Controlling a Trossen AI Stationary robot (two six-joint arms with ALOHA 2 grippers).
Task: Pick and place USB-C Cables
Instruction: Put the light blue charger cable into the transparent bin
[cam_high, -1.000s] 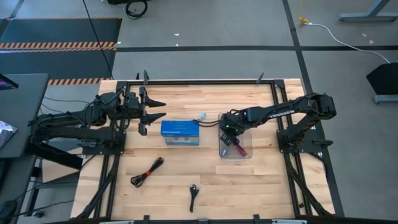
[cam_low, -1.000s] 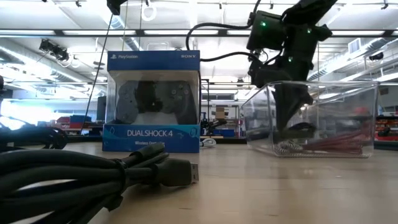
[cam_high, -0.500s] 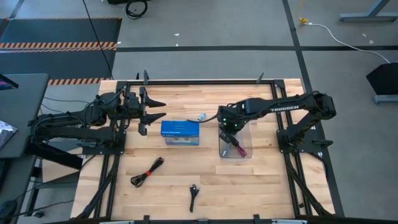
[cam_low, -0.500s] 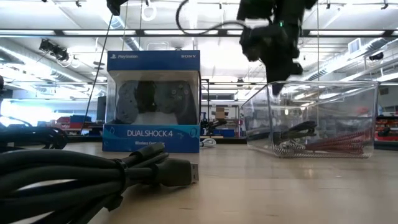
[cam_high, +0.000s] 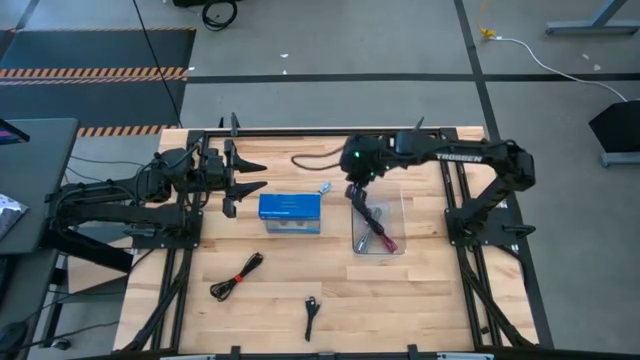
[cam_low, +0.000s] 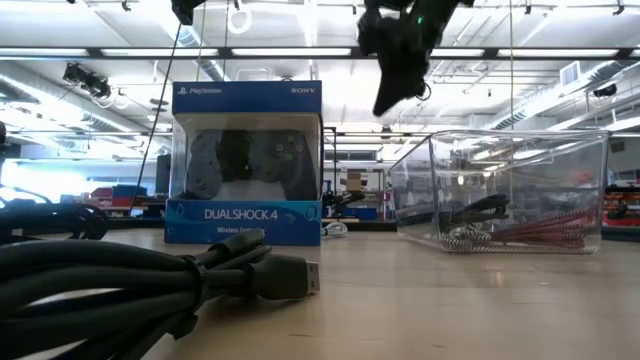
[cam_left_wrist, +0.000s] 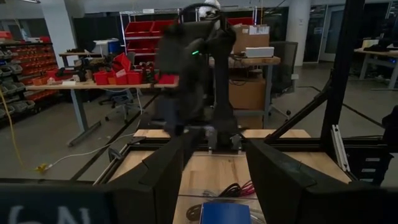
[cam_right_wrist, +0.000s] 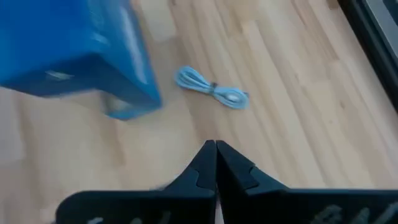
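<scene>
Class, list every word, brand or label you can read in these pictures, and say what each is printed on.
"PlayStation": top band of the blue box, low view.
"SONY": same band, at the right.
"DUALSHOCK 4": lower band of the box front.
A smaller line beneath it begins "Wireless"; the rest is hidden behind a cable.
"TROSSEN": along the right arm, high view, barely legible.
Nothing else is readable.

Grey concrete floor surrounds the wooden table, with hazard-striped mats alongside. Red storage bins line workbenches under ceiling strip lights.
</scene>
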